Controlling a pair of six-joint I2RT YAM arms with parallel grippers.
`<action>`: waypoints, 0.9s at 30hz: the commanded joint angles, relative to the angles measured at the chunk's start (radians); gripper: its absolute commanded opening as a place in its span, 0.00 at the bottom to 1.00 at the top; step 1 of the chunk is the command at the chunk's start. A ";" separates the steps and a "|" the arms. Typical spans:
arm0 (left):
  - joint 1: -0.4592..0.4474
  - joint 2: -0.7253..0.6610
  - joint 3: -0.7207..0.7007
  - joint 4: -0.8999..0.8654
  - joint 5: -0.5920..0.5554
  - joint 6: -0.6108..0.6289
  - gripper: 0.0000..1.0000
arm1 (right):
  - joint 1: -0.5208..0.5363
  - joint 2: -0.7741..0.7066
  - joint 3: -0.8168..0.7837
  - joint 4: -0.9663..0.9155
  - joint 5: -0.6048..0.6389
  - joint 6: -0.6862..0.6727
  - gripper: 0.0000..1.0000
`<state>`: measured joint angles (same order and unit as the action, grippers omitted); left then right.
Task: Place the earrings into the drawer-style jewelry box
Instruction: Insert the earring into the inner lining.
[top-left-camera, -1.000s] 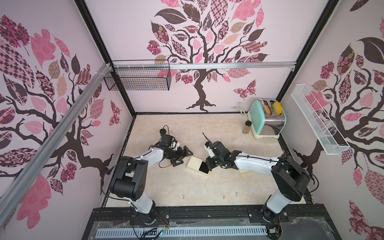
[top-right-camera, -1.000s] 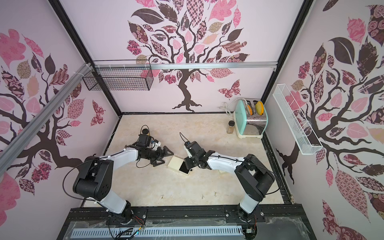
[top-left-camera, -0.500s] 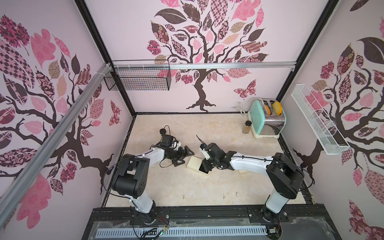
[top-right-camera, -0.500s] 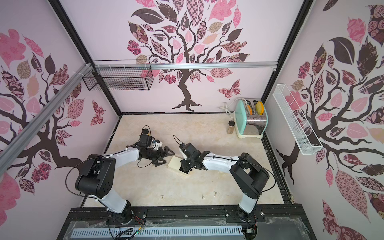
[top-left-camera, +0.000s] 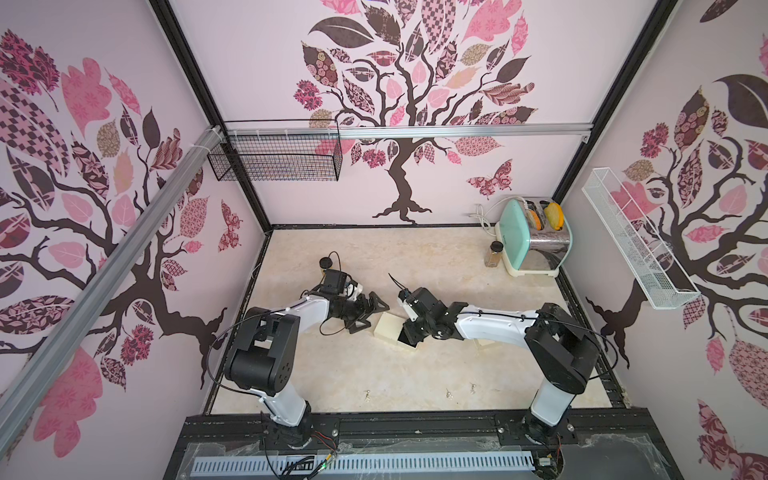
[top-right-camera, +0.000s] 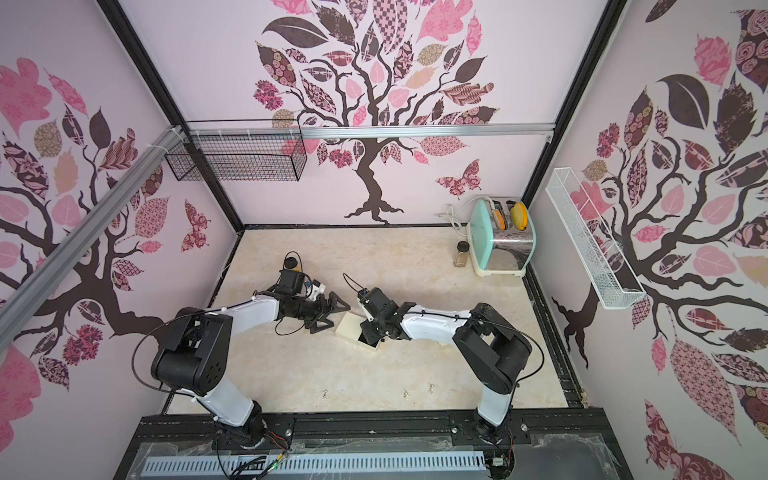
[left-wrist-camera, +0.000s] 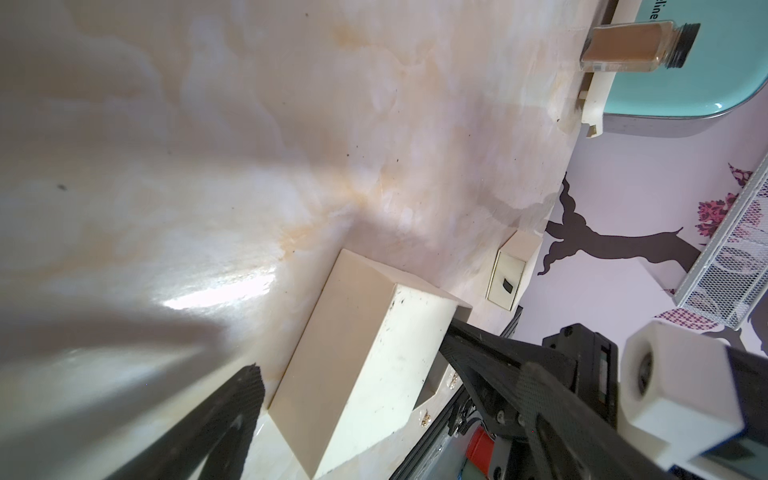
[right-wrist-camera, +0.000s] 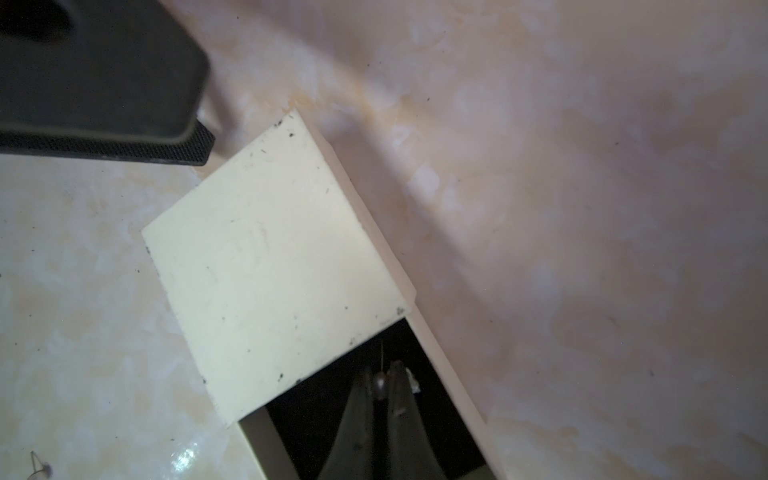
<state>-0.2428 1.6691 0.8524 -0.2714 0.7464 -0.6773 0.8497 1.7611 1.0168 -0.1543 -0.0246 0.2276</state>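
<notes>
Fingers (right-wrist-camera: 358, 428) of the right gripper (right-wrist-camera: 380, 388) are pinching an earring (right-wrist-camera: 379, 383) over the jewelry box (right-wrist-camera: 270, 266) drawer (right-wrist-camera: 452, 395); left gripper (top-left-camera: 379, 316) is gaping beside it. Earring wire may snag on release.

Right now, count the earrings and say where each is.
4. The left earring, middle earring and right earring lie on the table by its front edge; the fourth earring is pinched in the right pincer over the open drawer of the jewelry box.

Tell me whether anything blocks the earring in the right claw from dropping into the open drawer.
Nothing visible does. The right claw holds the earring over the open part of the drawer; the box cover hides only the rest. The left claw is open, beside the cover.
</notes>
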 joint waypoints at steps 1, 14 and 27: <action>-0.004 0.001 -0.012 0.021 0.014 0.002 0.98 | 0.005 0.013 0.042 -0.026 0.018 -0.009 0.04; -0.013 0.001 -0.022 0.040 0.027 -0.009 0.98 | 0.012 0.047 0.044 -0.022 0.009 -0.009 0.04; -0.033 0.002 -0.029 0.050 0.031 -0.017 0.98 | 0.027 0.092 0.035 0.003 0.025 -0.004 0.08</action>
<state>-0.2687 1.6691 0.8349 -0.2363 0.7681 -0.6899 0.8627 1.8137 1.0298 -0.1272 -0.0147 0.2276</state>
